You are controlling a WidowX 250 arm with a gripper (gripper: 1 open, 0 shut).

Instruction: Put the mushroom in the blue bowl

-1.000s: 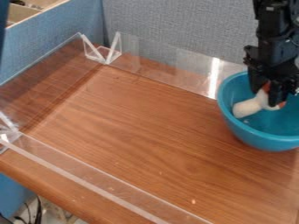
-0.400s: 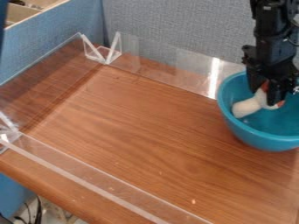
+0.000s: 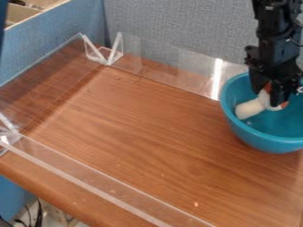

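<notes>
Inside blue bowl (image 3: 254, 133), pincer (image 3: 275, 96) gripping mushroom (image 3: 252, 109); no legible writing anywhere.

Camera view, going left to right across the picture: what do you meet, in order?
Clear plastic bracket at the back rail → bare wooden table → blue bowl at the right edge. The mushroom and the pincer overlap the bowl, so they have no separate place.

Arm slightly further left since earlier.
</notes>
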